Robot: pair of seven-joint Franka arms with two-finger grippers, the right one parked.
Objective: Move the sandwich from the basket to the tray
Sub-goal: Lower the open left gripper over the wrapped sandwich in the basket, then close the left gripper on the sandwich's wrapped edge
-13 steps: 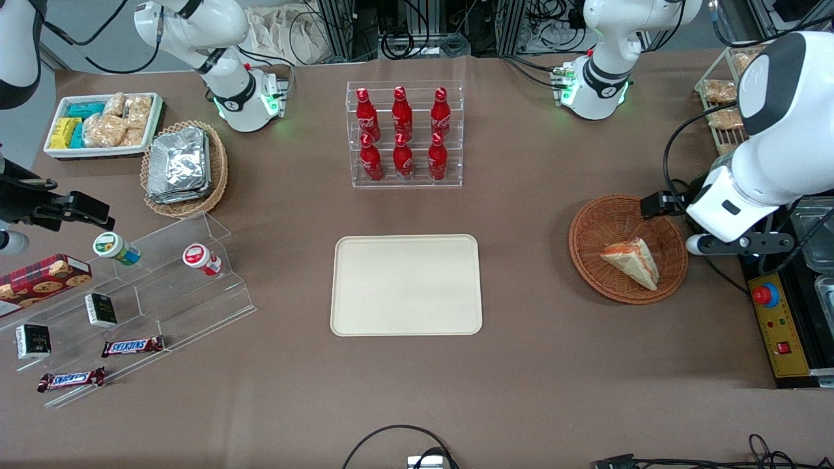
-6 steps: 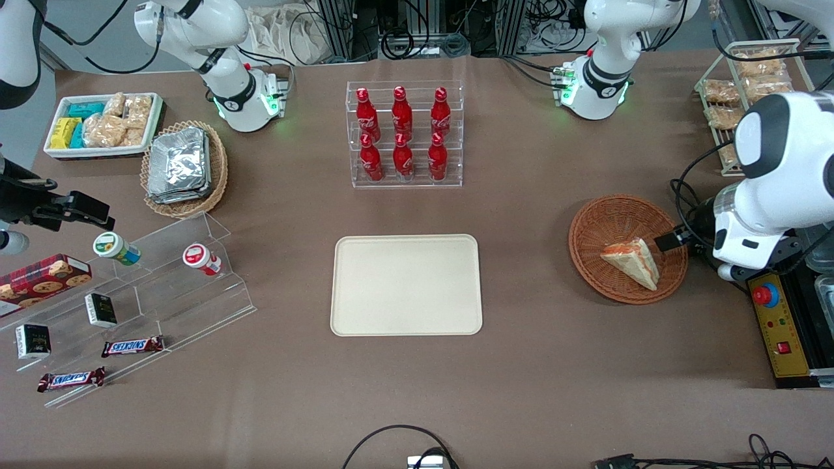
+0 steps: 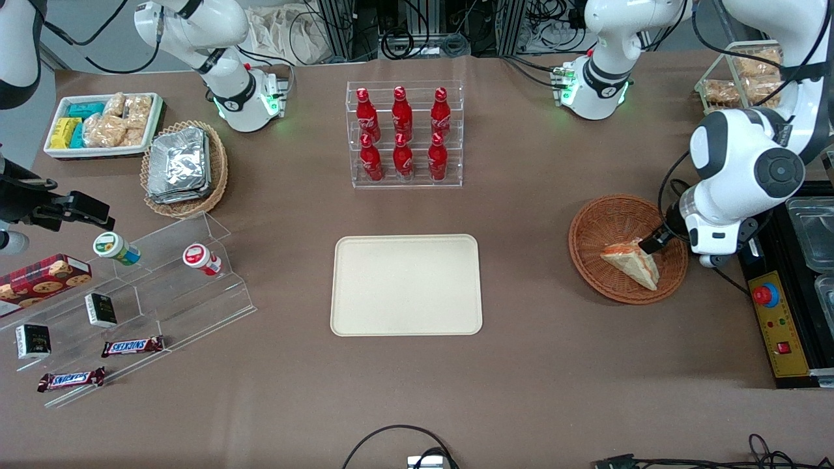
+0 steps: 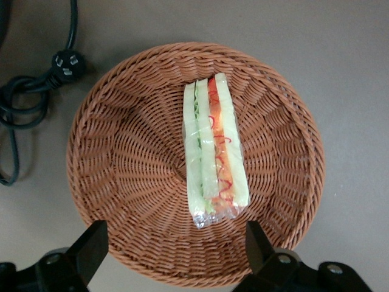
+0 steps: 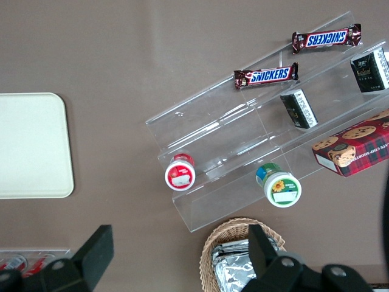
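Brown tabletop | gripper above basket | jaws wide open, empty | sandwich inside

Candy bars on the clear stepped shelf: "SNICKERS", both wrappers.
Red bottles: white script logo, not readable.
Jar lids, small dark boxes, plaid cookie box: print illegible.
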